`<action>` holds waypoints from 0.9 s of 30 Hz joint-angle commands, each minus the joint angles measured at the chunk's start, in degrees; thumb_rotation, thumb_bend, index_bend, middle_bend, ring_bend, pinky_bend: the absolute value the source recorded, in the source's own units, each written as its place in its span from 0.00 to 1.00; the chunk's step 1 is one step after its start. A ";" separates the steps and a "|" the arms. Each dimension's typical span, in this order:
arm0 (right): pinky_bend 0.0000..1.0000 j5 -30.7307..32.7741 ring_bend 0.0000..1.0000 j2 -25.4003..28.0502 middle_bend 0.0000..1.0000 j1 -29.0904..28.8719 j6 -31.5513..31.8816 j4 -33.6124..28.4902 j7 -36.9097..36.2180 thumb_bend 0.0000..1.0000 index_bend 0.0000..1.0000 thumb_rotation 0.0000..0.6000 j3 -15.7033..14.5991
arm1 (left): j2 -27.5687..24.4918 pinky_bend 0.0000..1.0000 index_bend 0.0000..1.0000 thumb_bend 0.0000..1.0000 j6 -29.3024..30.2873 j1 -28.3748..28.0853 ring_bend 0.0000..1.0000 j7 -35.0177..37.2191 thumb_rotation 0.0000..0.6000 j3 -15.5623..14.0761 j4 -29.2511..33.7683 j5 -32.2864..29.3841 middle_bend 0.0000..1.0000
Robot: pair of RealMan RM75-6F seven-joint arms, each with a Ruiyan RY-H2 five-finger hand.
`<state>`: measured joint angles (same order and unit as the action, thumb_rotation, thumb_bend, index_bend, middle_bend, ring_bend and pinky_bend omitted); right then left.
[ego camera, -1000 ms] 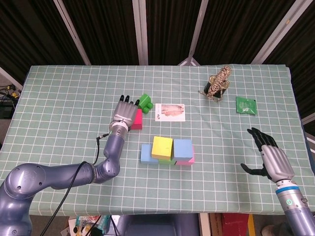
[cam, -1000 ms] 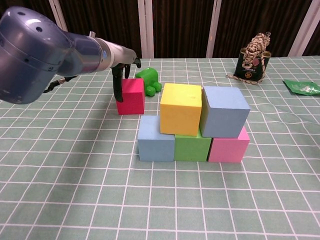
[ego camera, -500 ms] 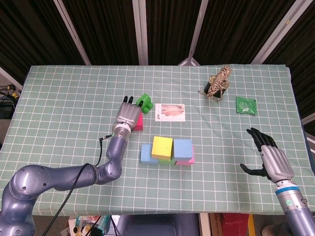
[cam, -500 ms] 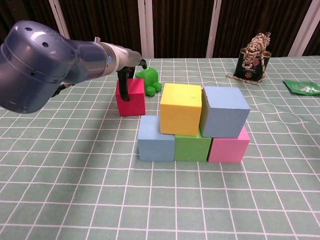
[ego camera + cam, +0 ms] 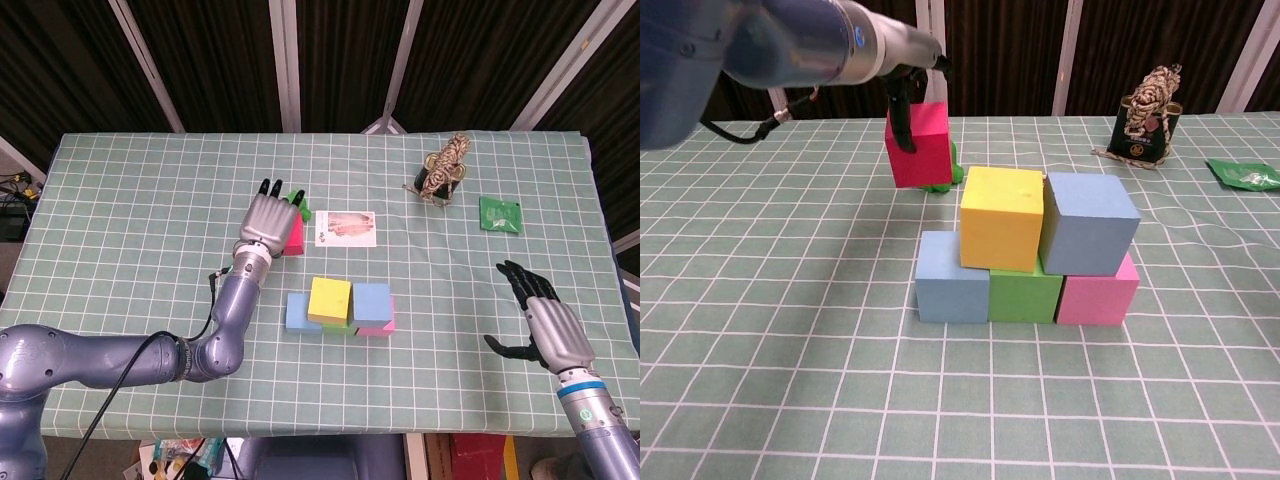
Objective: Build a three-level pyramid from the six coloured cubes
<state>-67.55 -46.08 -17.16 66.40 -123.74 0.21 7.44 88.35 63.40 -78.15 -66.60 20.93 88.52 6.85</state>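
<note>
Your left hand [image 5: 268, 220] grips the red cube [image 5: 919, 144] from above, with dark fingers down its left face. In the chest view the cube is tilted and hangs clear above the tablecloth [image 5: 790, 300], in front of the green toy [image 5: 952, 176] that shows just behind its lower edge. In the head view only a red strip of the cube [image 5: 294, 235] shows beside the hand.

The pyramid stands near the middle of the table. Its bottom row is a light blue cube [image 5: 951, 277], a green cube [image 5: 1025, 294] and a pink cube [image 5: 1102, 293], all touching. On them sit the yellow cube [image 5: 1002, 217] and the blue cube [image 5: 1088, 222], side by side. The red cube is to the left and behind this stack, apart from it.

Your right hand [image 5: 545, 325] is released, fingers spread, holding nothing, near the right edge of the table.

Farther back lie a printed card [image 5: 346, 227], a tin with knotted rope [image 5: 1148, 116] and a green packet [image 5: 1245, 174].
</note>
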 commanded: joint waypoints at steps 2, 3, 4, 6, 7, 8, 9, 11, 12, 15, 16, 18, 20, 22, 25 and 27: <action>0.00 -0.27 0.00 0.25 0.00 0.15 0.13 -0.16 -0.39 0.26 0.00 1.00 0.00 | -3.92 0.03 0.02 0.34 3.69 -2.59 0.00 -2.15 1.00 4.49 6.37 -5.59 0.38; 0.00 -0.32 0.00 0.30 0.00 0.17 0.15 -0.18 -0.50 0.26 0.00 1.00 0.02 | -4.30 0.03 0.02 0.34 4.11 -3.03 0.00 -2.45 1.00 5.19 7.17 -6.65 0.39; 0.00 -0.39 0.00 0.39 0.00 0.20 0.17 -0.22 -0.63 0.26 0.00 1.00 0.03 | -4.83 0.03 0.02 0.34 4.79 -3.75 0.00 -2.98 1.00 6.24 8.26 -8.42 0.39; 0.00 -0.66 0.00 0.56 0.00 0.28 0.35 -0.33 -0.82 0.26 0.00 1.00 0.08 | -5.56 0.03 0.02 0.34 5.97 -5.12 0.00 -3.76 1.00 8.09 9.79 -11.58 0.39; 0.00 -0.80 0.00 0.65 0.00 0.35 0.47 -0.40 -0.95 0.26 0.00 1.00 0.11 | -5.79 0.03 0.02 0.34 6.48 -5.80 0.00 -4.07 1.00 8.88 10.40 -12.81 0.39; 0.00 -0.87 0.00 0.71 0.00 0.39 0.54 -0.45 -1.05 0.26 0.00 1.00 0.13 | -5.90 0.03 0.02 0.34 6.84 -6.23 0.00 -4.34 1.00 9.25 10.72 -13.56 0.39; 0.00 -0.98 0.00 0.83 0.00 0.44 0.65 -0.53 -1.24 0.26 0.00 1.00 0.17 | -6.01 0.03 0.02 0.34 7.30 -6.93 0.00 -4.82 1.00 9.71 11.18 -14.50 0.39; 0.00 -1.10 0.00 1.05 0.00 0.56 0.84 -0.55 -1.56 0.26 0.00 1.00 0.26 | -6.04 0.03 0.02 0.34 8.17 -8.33 0.00 -5.84 1.00 10.37 11.90 -16.17 0.39; 0.00 -1.12 0.00 1.11 0.00 0.58 0.87 -0.53 -1.65 0.26 0.00 1.00 0.27 | -6.00 0.03 0.02 0.34 8.44 -8.75 0.00 -6.06 1.00 10.59 12.10 -16.67 0.39; 0.00 -1.19 0.00 1.33 0.00 0.69 1.03 -0.52 -2.05 0.26 0.00 1.00 0.38 | -5.62 0.03 0.02 0.34 9.06 -10.39 0.00 -6.48 1.00 11.78 12.99 -18.25 0.39; 0.00 -1.24 0.00 1.40 0.00 0.71 1.06 -0.52 -2.15 0.26 0.00 1.00 0.39 | -5.48 0.03 0.02 0.34 9.28 -10.91 0.00 -6.67 1.00 12.11 13.17 -18.74 0.39; 0.00 -1.37 0.00 1.54 0.00 0.79 1.14 -0.53 -2.35 0.26 0.00 1.00 0.42 | -5.18 0.03 0.02 0.34 9.70 -12.13 0.00 -7.10 1.00 12.86 13.42 -19.90 0.39; 0.00 -1.42 0.00 1.67 0.00 0.85 1.20 -0.52 -2.59 0.26 0.00 1.00 0.46 | -4.98 0.03 0.02 0.34 9.94 -13.15 0.00 -7.57 1.00 13.42 13.49 -21.00 0.39; 0.00 -1.38 0.00 1.78 0.00 0.89 1.27 -0.46 -2.82 0.26 0.00 1.00 0.54 | -4.82 0.03 0.02 0.34 9.99 -13.98 0.00 -7.99 1.00 13.87 13.54 -21.86 0.39; 0.00 -1.23 0.00 1.86 0.00 0.94 1.40 -0.33 -3.08 0.26 0.00 1.00 0.66 | -4.41 0.03 0.02 0.34 9.94 -15.00 0.00 -8.20 1.00 14.46 13.47 -23.01 0.39; 0.00 -1.18 0.00 1.92 0.00 0.92 1.31 -0.31 -3.13 0.26 0.00 1.00 0.67 | -4.02 0.03 0.02 0.34 9.72 -15.57 0.00 -8.13 1.00 14.85 13.42 -23.82 0.39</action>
<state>-68.74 -44.17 -16.24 67.73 -124.05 -2.92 8.11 84.08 73.24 -93.40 -74.72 35.52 101.97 -16.61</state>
